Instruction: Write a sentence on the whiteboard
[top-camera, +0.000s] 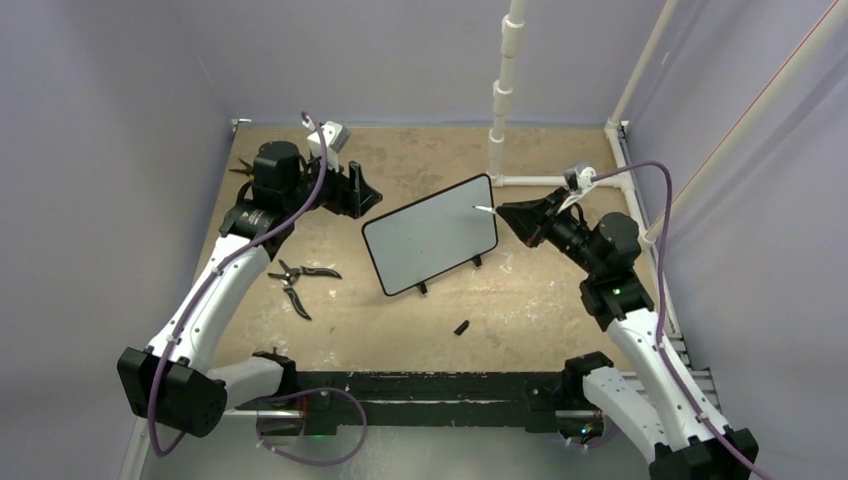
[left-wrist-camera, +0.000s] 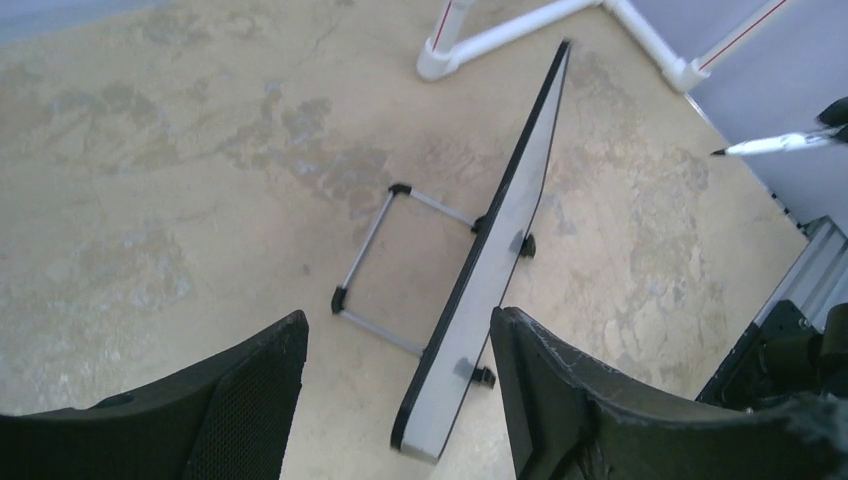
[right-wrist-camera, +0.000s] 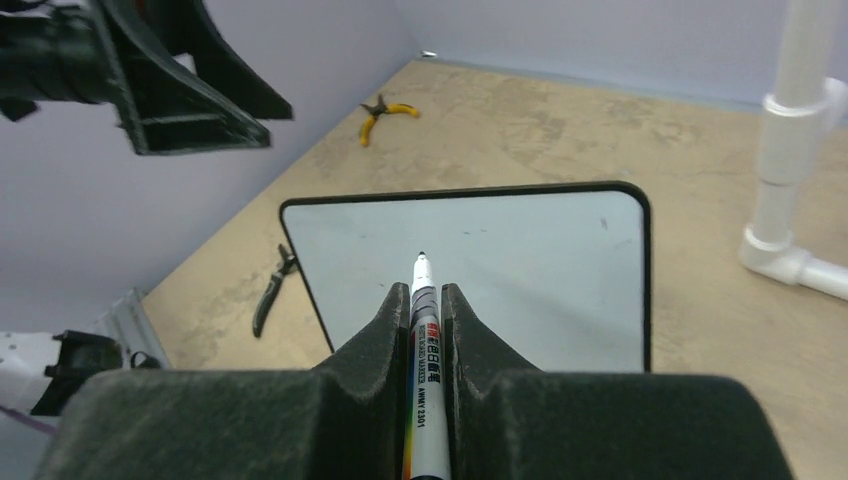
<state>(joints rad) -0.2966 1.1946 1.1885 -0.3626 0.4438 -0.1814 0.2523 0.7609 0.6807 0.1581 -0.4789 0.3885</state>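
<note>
The whiteboard stands tilted on its two small feet in the middle of the table. Its face is blank, with no sentence in view. My right gripper is shut on a white marker, uncapped and pointing at the board's upper right part. In the left wrist view the marker hangs clearly apart from the board's face. My left gripper is open and empty, just off the board's left end. Its jaws are above and short of that near corner, not touching it.
Black pliers lie left of the board, and yellow-handled pliers lie near the back left corner. A small black cap rests in front of the board. A wire stand props the board from behind. White pipes rise at the back right.
</note>
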